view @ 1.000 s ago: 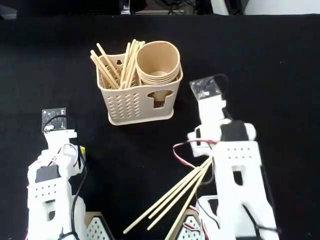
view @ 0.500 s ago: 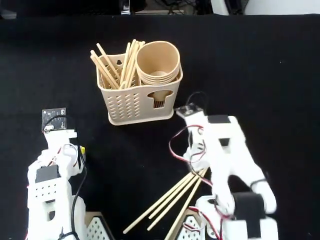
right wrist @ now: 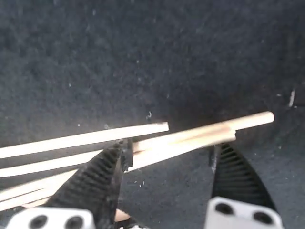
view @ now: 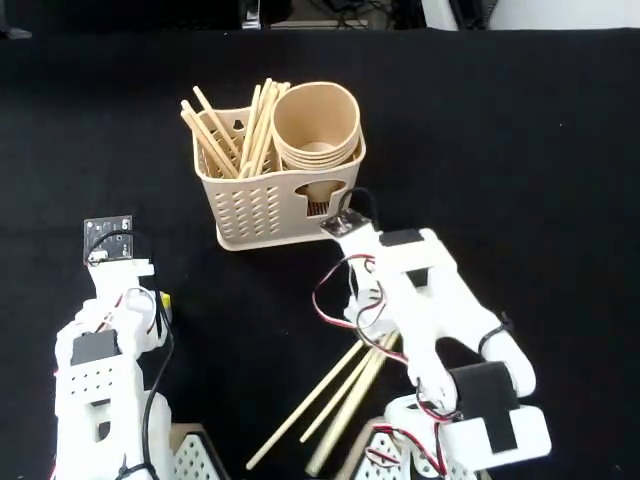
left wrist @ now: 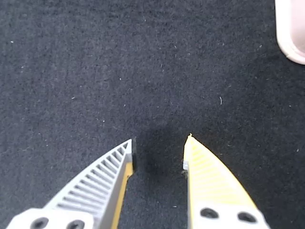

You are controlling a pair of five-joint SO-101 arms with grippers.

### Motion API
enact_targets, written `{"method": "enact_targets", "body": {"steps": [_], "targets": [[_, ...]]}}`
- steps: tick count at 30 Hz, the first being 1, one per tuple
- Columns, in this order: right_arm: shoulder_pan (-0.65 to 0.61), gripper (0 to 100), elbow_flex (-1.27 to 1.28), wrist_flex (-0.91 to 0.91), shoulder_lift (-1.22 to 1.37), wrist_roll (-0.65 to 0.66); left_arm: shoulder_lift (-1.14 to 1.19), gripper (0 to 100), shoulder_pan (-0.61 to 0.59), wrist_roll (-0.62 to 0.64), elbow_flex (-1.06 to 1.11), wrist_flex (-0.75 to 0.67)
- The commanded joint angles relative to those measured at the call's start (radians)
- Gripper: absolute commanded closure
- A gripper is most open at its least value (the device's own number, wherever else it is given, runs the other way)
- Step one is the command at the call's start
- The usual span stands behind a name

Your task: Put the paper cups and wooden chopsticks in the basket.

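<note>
- Swinging in over the last second, the right arm [view: 420, 290] has folded down from a more stretched-out pose and now bends low over the loose chopsticks [view: 320, 405] on the desk [view: 520, 150], near the basket [view: 270, 205].
- The right arm's jaws stand wide open, one on each side of the sticks' far ends. Nothing is clamped yet, and the sticks lie flat on the cloth between them.
- The fan of sticks looks a little narrower than it did. Whether the arm nudged them I cannot tell.
- The paper cups [view: 315, 125] sit stacked in one compartment of the basket and a bunch of upright chopsticks [view: 235, 135] stands in the other, so the loose bundle looks like the last load.
- The left arm [view: 100, 350] has kept still. The left arm's jaws are parted over bare desk, holding nothing.
- A grasp seems to be lining up. Closing cleanly on every stick at once looks like the tricky part.
</note>
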Motion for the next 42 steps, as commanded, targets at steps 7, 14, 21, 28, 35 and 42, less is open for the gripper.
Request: {"method": "enact_targets", "body": {"steps": [7,14,21,28,35,42], "targets": [[-0.035,73.7,-0.071,-0.055,-0.125,-0.055,0.003,81,0.013,0.006,-0.015,-0.015],[-0.034,73.7,-0.065,0.057,-0.243,-0.064,0.003,81,0.013,0.006,-0.015,-0.017],[-0.118,73.4,0.108,-0.048,-0.395,-0.12,0.003,81,0.013,0.006,-0.007,-0.041],[-0.235,73.7,0.289,-0.244,-0.433,-0.37,0.005,81,0.013,0.006,-0.005,-0.043],[-0.195,73.4,0.308,-0.27,-0.438,-0.399,0.005,81,0.013,0.005,0.001,-0.048],[-0.103,73.7,0.309,-0.227,-0.433,-0.302,0.005,81,0.013,0.005,0.001,-0.048]]}}
